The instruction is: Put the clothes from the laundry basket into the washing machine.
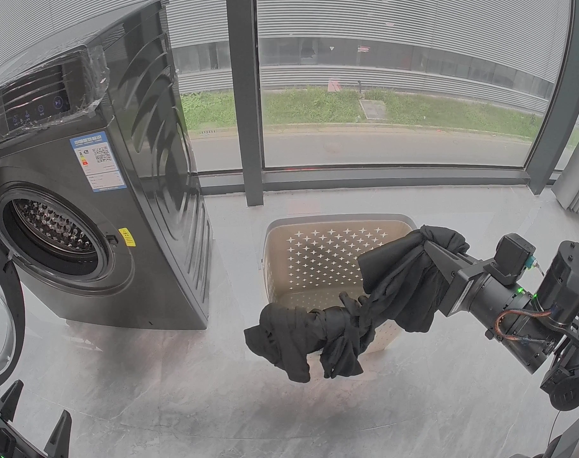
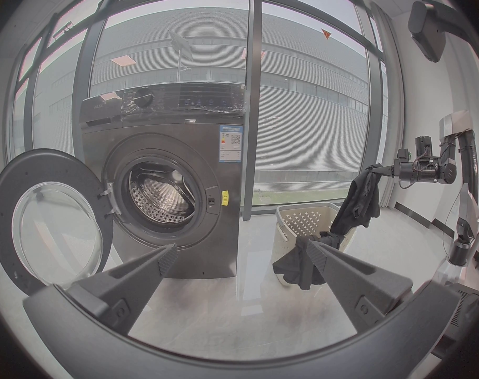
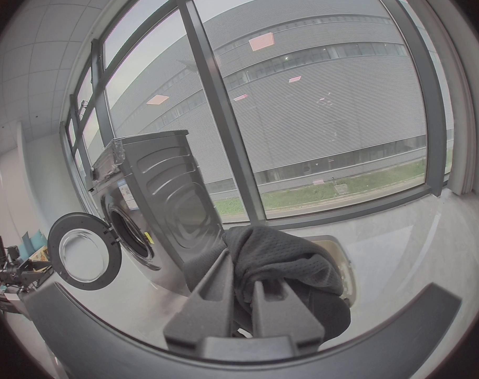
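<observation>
Clamped on black clothes (image 1: 391,281), my right gripper (image 3: 243,277) held them above the basket (image 1: 283,224); my left gripper (image 2: 242,248) hung spread apart, well left of the basket.

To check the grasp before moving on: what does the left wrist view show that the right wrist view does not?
Left wrist view: the metal drum, and the black garment hanging from the right gripper down over the laundry basket rim. Right wrist view: its jaws shut on the garment, close up. Both: the washing machine with its door open.
</observation>
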